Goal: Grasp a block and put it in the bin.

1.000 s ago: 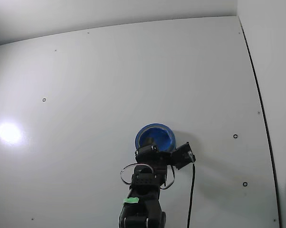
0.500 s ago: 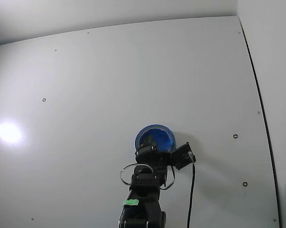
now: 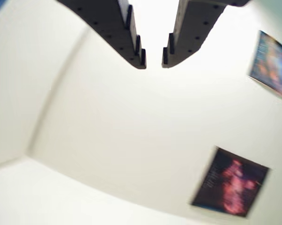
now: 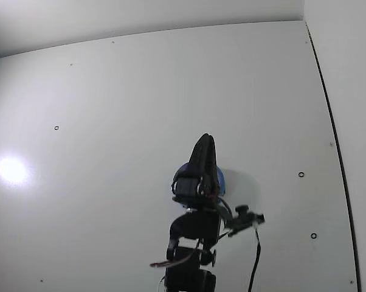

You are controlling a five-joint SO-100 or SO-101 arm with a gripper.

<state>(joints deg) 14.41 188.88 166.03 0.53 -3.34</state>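
From where I sit, the fingers (image 3: 154, 58) stand slightly parted in the wrist view, a narrow bright gap between the two dark tips, and nothing is held between them. That camera is tilted upward and blurred: past the tips I see only pale walls and a corner seam, with two dark posters, one (image 3: 231, 182) with reddish shapes below and right of the fingers, another (image 3: 272, 65) bluish, at the right edge. Any writing on them is too smeared for me to read, and I can make out no brand or label anywhere on the arm.

In the fixed view the arm (image 4: 198, 207) rises from the bottom edge, and its dark gripper hangs directly over the bin (image 4: 220, 179), hiding most of it; only slivers of blue rim show on either side of the gripper. A blue smear at the top left corner of the wrist view may be the same bin, though I cannot be sure.

The block I cannot find in either picture. The white table (image 4: 110, 121) around the bin is bare apart from a few small dark marks and a bright glare spot well to the left of the bin. My judgement is that the block either lies in the bin, hidden under the gripper, or is out of sight elsewhere. With empty fingers above the bin, the task looks near its end, but I cannot confirm the drop.
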